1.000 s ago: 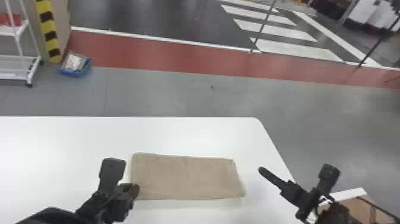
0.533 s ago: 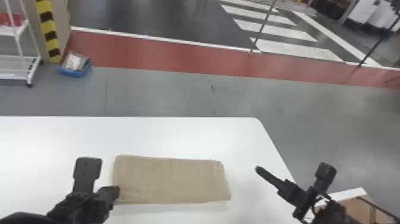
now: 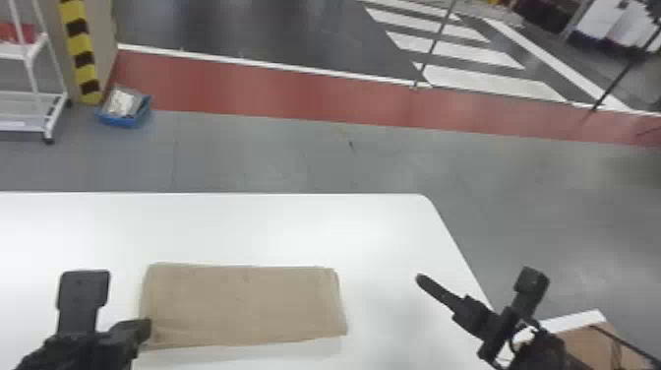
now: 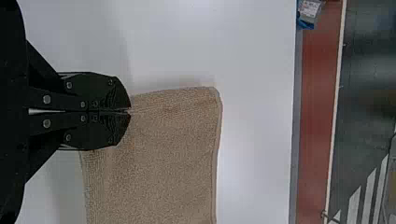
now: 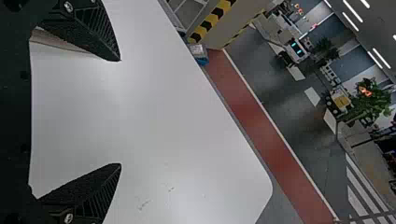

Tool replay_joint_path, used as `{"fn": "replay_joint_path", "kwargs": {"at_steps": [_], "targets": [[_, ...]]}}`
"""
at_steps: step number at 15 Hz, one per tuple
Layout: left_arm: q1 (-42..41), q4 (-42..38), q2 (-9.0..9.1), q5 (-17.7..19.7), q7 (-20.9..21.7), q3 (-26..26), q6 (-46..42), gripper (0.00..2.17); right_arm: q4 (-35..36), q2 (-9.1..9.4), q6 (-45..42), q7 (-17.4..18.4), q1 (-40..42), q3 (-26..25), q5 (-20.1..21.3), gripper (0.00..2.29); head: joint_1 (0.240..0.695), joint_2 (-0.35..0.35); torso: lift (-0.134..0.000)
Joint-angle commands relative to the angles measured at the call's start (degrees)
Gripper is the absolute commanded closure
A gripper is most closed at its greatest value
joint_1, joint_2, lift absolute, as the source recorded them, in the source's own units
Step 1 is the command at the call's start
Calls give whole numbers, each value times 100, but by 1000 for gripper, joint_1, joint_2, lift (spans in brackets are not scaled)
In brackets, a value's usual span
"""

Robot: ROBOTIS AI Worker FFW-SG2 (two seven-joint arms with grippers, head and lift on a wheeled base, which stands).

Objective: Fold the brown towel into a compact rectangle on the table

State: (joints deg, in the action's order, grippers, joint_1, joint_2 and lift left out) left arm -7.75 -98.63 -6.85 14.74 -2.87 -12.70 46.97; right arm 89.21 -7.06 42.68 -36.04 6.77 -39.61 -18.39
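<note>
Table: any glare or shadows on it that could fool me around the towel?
Head view: a soft bright patch on the table beyond the brown towel, with the weave still readable; left wrist view: faint, soft-edged shadows beside the towel and near the left gripper; right wrist view: ceiling lights are bright strips, tabletop fairly evenly lit.

a blue tray [image 3: 123, 120] sits on grey floor [image 3: 275, 152] near a white rack [image 3: 23, 125] and striped post [image 3: 81, 44].
</note>
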Motion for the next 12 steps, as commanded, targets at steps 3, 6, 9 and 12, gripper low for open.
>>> {"fn": "replay_joint_path", "kwargs": {"at_steps": [3,6,9,12], "targets": [[-25,-16,0,3,-3,92,-95,1214,26,20,35,9,0,23,2,83,695,-350,0],[-244,-324,0,20,94,136,-412,-2,26,29,123,44,-114,137,28,97,695,-350,0],[-587,-464,-26,20,226,119,-1783,9,281,20,633,237,-220,735,46,259,695,-350,0],[-675,-473,-114,-59,516,-127,-2205,36,457,29,1178,686,-554,1429,433,286,695,-326,0]]}}
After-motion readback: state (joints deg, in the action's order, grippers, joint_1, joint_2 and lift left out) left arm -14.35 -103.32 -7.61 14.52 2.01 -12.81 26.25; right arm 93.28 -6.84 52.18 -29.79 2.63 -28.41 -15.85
